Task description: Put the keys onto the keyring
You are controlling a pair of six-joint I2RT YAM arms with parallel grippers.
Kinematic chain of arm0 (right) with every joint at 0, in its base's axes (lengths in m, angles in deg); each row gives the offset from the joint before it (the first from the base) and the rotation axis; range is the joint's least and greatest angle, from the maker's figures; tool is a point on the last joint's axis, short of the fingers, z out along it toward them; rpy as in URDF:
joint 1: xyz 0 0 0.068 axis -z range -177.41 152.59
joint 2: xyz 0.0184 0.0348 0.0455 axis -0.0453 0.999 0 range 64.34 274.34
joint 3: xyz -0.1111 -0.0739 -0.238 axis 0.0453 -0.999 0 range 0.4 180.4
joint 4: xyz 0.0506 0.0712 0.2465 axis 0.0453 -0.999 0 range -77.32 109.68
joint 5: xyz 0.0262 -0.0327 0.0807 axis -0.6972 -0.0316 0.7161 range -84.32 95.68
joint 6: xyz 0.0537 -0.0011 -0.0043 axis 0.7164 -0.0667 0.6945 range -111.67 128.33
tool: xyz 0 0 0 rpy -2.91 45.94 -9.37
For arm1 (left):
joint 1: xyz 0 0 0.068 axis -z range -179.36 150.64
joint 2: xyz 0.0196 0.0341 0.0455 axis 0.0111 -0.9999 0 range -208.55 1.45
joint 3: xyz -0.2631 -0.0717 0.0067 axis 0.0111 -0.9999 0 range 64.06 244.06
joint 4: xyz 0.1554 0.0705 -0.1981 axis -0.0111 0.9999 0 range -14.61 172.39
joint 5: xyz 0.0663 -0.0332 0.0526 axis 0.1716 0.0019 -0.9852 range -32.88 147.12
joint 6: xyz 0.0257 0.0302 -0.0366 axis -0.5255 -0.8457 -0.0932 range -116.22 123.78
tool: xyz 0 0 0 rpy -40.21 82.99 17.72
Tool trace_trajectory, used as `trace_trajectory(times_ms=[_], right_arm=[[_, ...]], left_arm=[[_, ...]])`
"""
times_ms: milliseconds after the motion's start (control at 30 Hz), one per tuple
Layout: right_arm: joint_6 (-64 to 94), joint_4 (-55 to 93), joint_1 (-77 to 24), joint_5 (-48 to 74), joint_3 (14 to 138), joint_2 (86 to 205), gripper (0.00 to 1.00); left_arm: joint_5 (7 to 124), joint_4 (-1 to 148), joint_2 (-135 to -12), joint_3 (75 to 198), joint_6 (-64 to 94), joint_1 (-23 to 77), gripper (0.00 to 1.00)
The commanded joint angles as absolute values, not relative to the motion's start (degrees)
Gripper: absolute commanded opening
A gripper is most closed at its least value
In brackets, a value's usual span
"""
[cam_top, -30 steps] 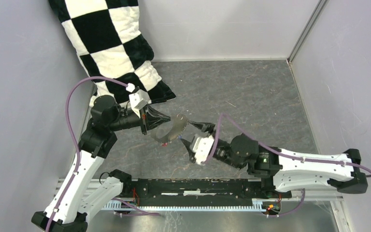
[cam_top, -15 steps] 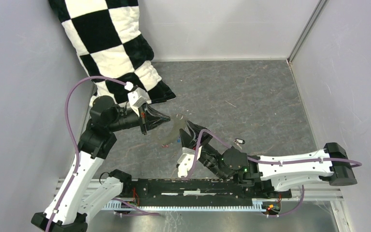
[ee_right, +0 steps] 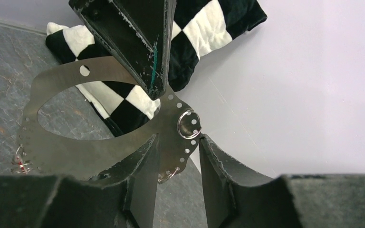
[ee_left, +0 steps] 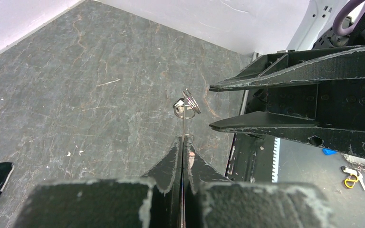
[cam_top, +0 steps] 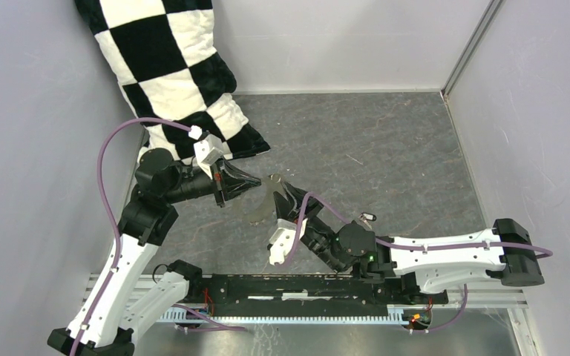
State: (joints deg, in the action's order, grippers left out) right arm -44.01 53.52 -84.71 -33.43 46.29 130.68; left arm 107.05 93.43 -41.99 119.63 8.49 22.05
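Seen from above, two robot arms meet a little left of the middle of a grey, stone-patterned counter [cam_top: 371,141]. The left arm reaches in from 9 o'clock. Its left tool [ee_left: 183,142] is closed tight on the keyring [ee_right: 76,159], a wide, flat grey metal hoop with a row of small holes along its rim, held up off the counter. In the left wrist view the hoop is edge-on, a thin line rising from between the pressed-together fingers. In the right wrist view the hoop faces the camera, and the left tool's black fingers pinch its rim at about 2 o'clock.

The right arm comes in from 5 o'clock. Its right tool [ee_left: 211,107] stands partly open: the jaws are apart with a clear gap, and nothing is pinched between them. The tips sit just beside the hoop's 4 o'clock end, on either side of a small split ring [ee_right: 189,124] that sits on the rim there (whether the tips touch the hoop cannot be told). A second small ring [ee_right: 168,175] hangs just below the first, at its 6 o'clock.

A red key [ee_right: 21,162] hangs at the hoop's 8 o'clock edge. A dark-and-white key [cam_top: 367,217] lies alone on the counter, at 4 o'clock from the hoop and apart from it, close beside the right arm. A black-and-white checked cushion [cam_top: 167,59] leans in the corner at 11 o'clock.
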Motion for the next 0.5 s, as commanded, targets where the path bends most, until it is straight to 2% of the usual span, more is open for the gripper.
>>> trace_trajectory(times_ms=[0,167,467], right_arm=[[-42.66,58.39,-84.23,-31.9,49.52,131.17,0.4],[-42.49,60.12,-84.04,-31.49,49.84,132.17,0.33],[-42.83,63.17,-82.92,-32.99,49.45,132.83,0.33]], left_arm=[[108.81,90.16,-41.35,121.74,11.51,22.21,0.02],[109.13,90.07,-41.22,121.71,11.69,22.26,0.02],[109.89,90.07,-40.58,121.56,11.96,22.26,0.02]])
